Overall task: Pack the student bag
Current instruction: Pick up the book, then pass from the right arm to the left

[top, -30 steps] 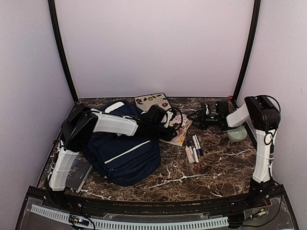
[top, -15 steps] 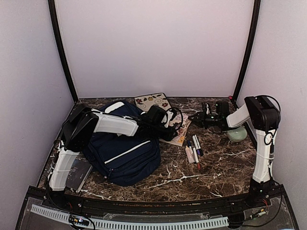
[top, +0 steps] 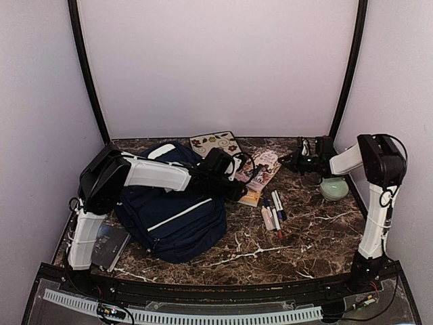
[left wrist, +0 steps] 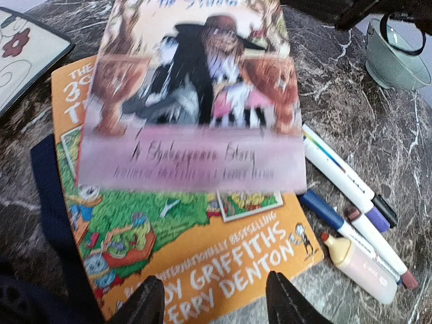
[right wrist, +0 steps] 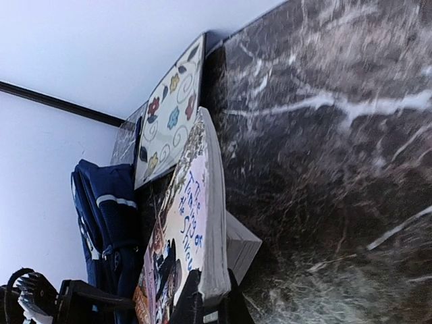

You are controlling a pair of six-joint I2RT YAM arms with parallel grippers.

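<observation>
While the right tool (right wrist: pixel 210 297) pinches the pink book (right wrist: pixel 185 223) by its edge, tipped up off the orange book (left wrist: pixel 202 250), the left tool (left wrist: pixel 216 300) hangs open over that one, just beside the student bag (top: pixel 176 220).

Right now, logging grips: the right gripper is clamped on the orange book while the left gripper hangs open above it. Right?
Not quite. The right wrist view shows the right gripper clamped on the pink book, not the orange book; the left gripper hangs open above it.
</observation>
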